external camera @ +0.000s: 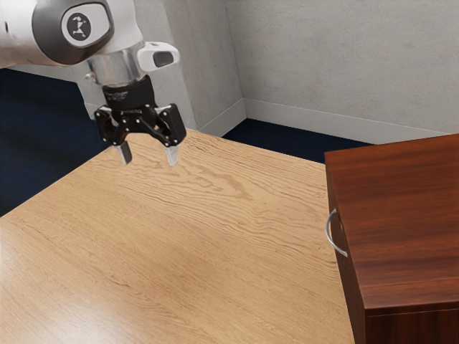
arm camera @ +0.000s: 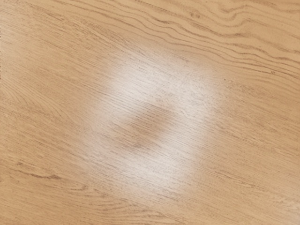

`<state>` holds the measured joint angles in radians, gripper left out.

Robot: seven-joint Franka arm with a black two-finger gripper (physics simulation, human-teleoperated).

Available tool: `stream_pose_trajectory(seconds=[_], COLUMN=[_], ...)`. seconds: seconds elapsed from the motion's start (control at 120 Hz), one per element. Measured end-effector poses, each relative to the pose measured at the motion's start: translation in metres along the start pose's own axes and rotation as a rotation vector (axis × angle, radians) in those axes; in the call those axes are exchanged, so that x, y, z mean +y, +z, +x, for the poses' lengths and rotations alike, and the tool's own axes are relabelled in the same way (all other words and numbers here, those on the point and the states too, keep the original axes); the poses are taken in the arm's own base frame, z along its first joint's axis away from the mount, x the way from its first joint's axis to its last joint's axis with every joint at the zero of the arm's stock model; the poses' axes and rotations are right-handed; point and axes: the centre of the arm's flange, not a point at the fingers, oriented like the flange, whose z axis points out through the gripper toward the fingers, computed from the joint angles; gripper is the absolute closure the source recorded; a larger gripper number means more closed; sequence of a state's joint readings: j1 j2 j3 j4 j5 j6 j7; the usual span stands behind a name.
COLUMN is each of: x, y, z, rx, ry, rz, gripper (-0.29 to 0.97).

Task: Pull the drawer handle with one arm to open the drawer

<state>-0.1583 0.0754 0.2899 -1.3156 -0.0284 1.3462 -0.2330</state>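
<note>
Reading no usable text: just a round white-on-dark emblem (external camera: 77,25) on the joint cap of the arm (external camera: 43,32), plus a faint line of print on the black hand, too small to make out.

Coming in from the exterior view's upper left, well apart from the drawer cabinet (external camera: 401,215). Wrist pointing straight down, gripper (external camera: 149,158) hanging above the table (external camera: 179,244) with a clear gap under the tips. 2 fingers (external camera: 126,153) spread wide, nothing between them, touching nothing.

Sitting at the exterior view's right edge: the cabinet, a dark reddish-brown wood box with a glossy finish, fine straight grain and sharp square edges, standing on the table. Curving out of the cabinet's front face, on the side towards the gripper: the handle (external camera: 332,233), a thin grey metal bow, untouched, with bare tabletop between it and the gripper. Not resolving any drawer outline on that face from this angle.

Showing light oak-look wood for the table, wavy grain, slight sheen. Looking straight down in the wrist view: the same grain (arm camera: 51,187), a pale round glare patch (arm camera: 187,93) with a darker smudge at its centre.

Backing the cabinet: grey plaster-like wall (external camera: 344,50), white skirting, dark blue floor (external camera: 43,143).
</note>
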Motion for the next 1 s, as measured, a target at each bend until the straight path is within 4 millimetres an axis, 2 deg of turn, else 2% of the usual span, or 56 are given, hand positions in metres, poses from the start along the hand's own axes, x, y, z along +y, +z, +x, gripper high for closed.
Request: stream_pose_trajectory(seconds=[0.208, 0.275, 0.317, 0.35, 0.392, 0.433, 0.567, 0.675, 0.825, 1.0], x=[-0.002, -0.006, -0.012, -0.018, -0.027, -0.037, -0.044, -0.037, -0.027, -0.025], y=[-0.005, -0.034, -0.069, -0.089, -0.103, -0.108, -0.109, -0.105, -0.063, -0.061], z=[0.003, -0.011, -0.037, -0.053, -0.064, -0.068, -0.073, -0.075, -0.065, -0.058], rx=[0.036, 0.090, 0.152, 0.187, 0.211, 0.218, 0.189, 0.151, 0.063, 0.097], ry=[-0.038, -0.041, -0.032, -0.030, -0.047, -0.077, -0.138, -0.157, -0.200, -0.266], rz=[-0.018, -0.047, -0.084, -0.109, -0.126, -0.134, -0.170, -0.219, -0.305, -0.357], gripper=[0.00, 0.00, 0.00, 0.00, 0.00, 0.00, 0.00, 0.00, 0.00, 0.00])
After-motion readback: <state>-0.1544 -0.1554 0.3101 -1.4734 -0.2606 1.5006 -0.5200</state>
